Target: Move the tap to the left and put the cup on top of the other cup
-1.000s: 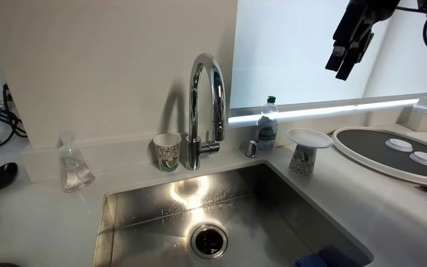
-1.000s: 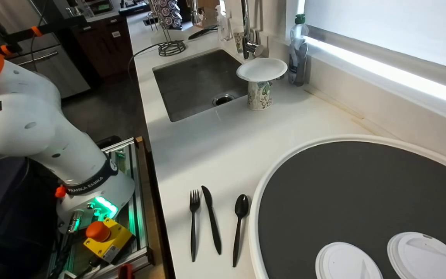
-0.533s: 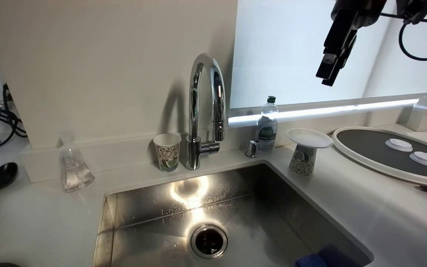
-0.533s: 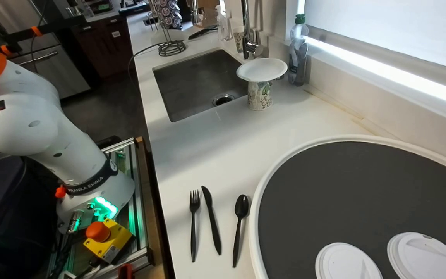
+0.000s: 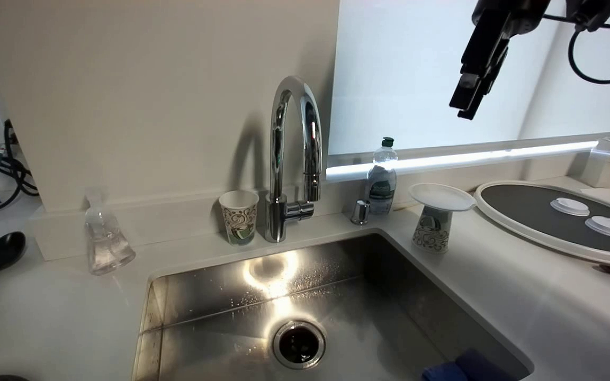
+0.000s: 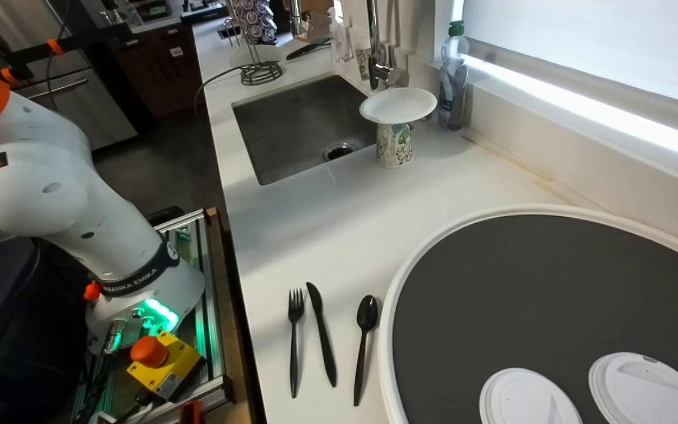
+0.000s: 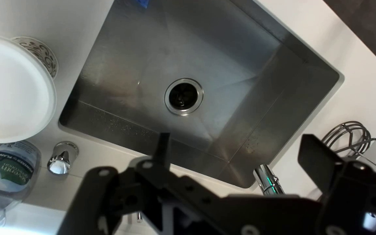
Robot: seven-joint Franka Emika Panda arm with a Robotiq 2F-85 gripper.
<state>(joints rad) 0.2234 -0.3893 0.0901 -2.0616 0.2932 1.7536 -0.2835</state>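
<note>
The tall chrome tap (image 5: 313, 143) arches behind the sink. A patterned paper cup (image 5: 240, 222) stands upright close beside its base. It also shows in an exterior view (image 6: 362, 62), partly behind the tap, and I do not see it in the wrist view. The other cup (image 5: 432, 233), also patterned, stands upside down on the counter right of the sink with a white plate (image 5: 442, 196) on top. My gripper (image 5: 463, 106) hangs in the air above and to the right of the tap. In the wrist view its fingers (image 7: 164, 145) are wide apart with nothing held. The spout's end (image 7: 269, 179) shows past them.
A dish soap bottle (image 5: 382, 185) and a short chrome cap (image 5: 360, 211) stand between tap and plate. A clear dispenser (image 5: 106, 238) stands left of the sink (image 5: 204, 317). A round grey board (image 6: 527, 282) with white lids and black cutlery (image 6: 321, 335) lie on the counter.
In an exterior view my gripper has moved left and a little down, and turned slightly, mostly in the earlier half second. The tap, both cups and the plate have not moved.
</note>
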